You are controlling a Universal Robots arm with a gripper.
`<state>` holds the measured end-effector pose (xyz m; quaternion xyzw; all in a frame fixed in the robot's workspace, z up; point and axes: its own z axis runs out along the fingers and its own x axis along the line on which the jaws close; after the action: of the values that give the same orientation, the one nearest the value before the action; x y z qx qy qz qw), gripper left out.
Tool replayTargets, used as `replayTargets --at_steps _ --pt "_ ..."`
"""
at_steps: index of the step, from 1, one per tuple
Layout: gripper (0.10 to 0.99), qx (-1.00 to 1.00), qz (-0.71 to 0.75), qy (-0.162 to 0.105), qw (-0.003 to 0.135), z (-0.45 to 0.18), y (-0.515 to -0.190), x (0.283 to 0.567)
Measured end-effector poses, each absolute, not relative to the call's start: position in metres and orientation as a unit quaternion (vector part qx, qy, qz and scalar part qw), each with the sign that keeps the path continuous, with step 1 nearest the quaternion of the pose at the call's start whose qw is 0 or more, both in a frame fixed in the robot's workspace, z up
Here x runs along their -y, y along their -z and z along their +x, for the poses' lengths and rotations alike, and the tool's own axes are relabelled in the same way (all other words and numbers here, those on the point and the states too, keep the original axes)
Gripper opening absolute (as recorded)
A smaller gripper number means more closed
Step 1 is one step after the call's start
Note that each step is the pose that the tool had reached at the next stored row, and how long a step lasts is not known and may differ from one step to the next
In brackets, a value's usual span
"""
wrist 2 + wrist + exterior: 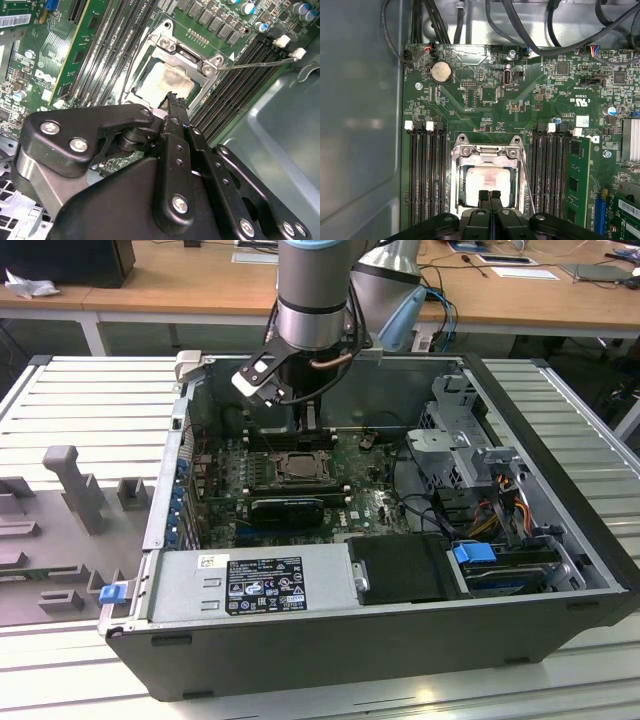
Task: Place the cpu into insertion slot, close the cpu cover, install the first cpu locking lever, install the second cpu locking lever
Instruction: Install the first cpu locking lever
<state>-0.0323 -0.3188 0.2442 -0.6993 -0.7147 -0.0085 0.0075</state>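
Note:
The cpu (487,181) is a pale square lying in the insertion slot (297,468) on the green board. The cpu cover (487,151), a metal frame, lies down over it, and the chip shows through its window (160,82). One thin wire locking lever (527,185) runs slanted along one side of the socket, and its free end sticks out over the memory slots (260,63). My gripper (490,195) is shut with nothing between its fingers. Its tips hover at the socket's edge, just over the cpu's rim (172,97).
Black memory slots flank the socket, with one green memory stick (579,185) seated beside them. A coin battery (441,72) and cables sit past the socket. The case wall (360,125) is close on one side. The power supply (250,585) and drive cage (460,430) stand inside the case.

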Motion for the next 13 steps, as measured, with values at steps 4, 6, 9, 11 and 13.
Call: replayTargets --at_steps 4,6,9,11,13 --pt "0.106 0.715 -0.699 0.009 0.008 -0.032 -0.25 0.319" --pt "0.106 0.715 -0.699 0.008 0.007 -0.032 -0.253 0.319" --pt "0.106 0.715 -0.699 0.009 0.008 -0.032 -0.258 0.319" --pt "0.106 0.715 -0.699 0.009 0.007 -0.032 -0.262 0.319" --pt "0.106 0.715 -0.699 0.008 0.008 -0.032 -0.265 0.319"
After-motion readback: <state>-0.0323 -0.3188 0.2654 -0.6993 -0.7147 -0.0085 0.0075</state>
